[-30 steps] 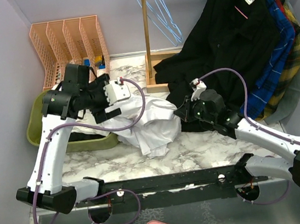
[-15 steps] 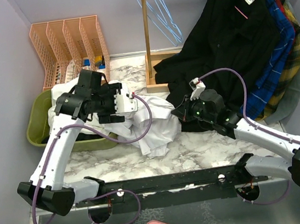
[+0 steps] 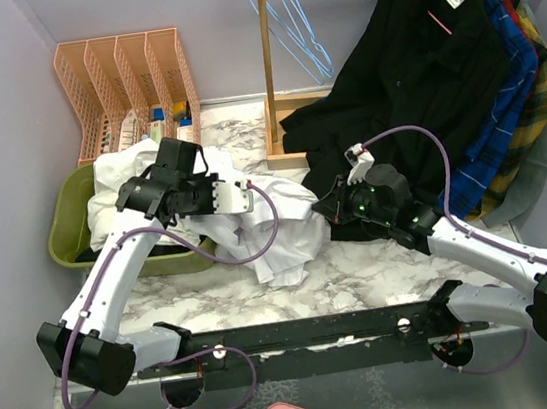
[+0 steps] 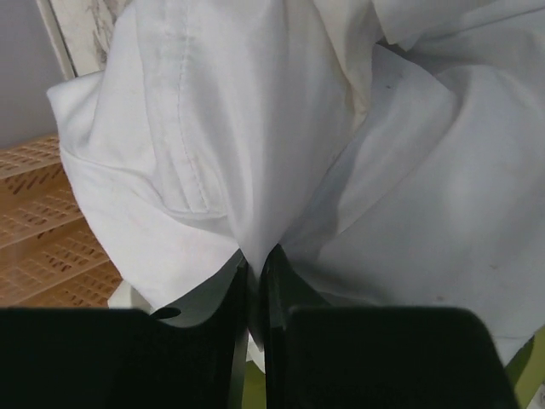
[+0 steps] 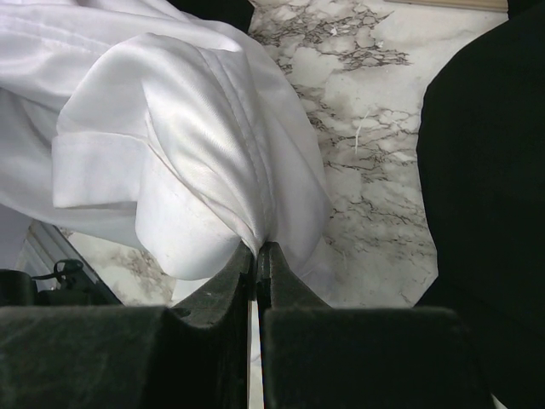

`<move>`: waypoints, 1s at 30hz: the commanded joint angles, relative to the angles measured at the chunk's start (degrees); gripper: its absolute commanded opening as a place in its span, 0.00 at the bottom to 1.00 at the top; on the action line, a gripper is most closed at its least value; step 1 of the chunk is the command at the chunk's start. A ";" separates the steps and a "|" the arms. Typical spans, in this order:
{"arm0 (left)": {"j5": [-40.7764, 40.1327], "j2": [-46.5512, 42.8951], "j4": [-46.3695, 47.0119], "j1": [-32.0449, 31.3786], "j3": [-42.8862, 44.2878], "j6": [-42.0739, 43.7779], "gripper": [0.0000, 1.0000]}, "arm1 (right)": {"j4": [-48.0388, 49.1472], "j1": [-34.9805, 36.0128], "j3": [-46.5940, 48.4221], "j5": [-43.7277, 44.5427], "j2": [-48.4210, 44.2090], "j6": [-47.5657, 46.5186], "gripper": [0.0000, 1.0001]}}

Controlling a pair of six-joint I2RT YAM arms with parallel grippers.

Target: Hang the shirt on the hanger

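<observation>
The white shirt (image 3: 279, 232) lies crumpled on the marble table between the two arms. My left gripper (image 3: 249, 199) is at its left upper edge, and in the left wrist view the left gripper (image 4: 254, 257) is shut on a fold of the shirt (image 4: 255, 128). My right gripper (image 3: 322, 207) is at the shirt's right edge; in the right wrist view the right gripper (image 5: 256, 250) is shut on a pinched seam of the shirt (image 5: 187, 162). The light-blue wire hanger (image 3: 297, 32) hangs from the wooden post at the back, apart from both grippers.
A wooden stand (image 3: 270, 74) rises at the back centre. The black shirt (image 3: 408, 76) and plaid shirts (image 3: 515, 82) hang at right on pink hangers. A peach file rack (image 3: 126, 83) and a green bin (image 3: 63, 230) with white cloth (image 3: 115, 185) are at left.
My left arm has moved down onto the shirt, and its jaws have gone from open to shut on the fabric. The right arm has not moved.
</observation>
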 commanded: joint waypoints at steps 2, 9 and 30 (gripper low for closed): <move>2.78 0.87 -2.29 -0.38 11.35 -4.29 0.12 | 2.07 -0.14 0.32 -3.65 -0.96 -1.26 0.01; 13.09 3.91 -20.12 -0.79 35.81 -6.05 0.17 | -8.78 -0.18 9.15 -7.69 -4.97 -5.14 0.01; -3.22 9.19 -1.81 -0.71 68.62 -33.15 0.00 | -20.91 -0.20 50.31 -16.86 -2.03 -7.77 0.01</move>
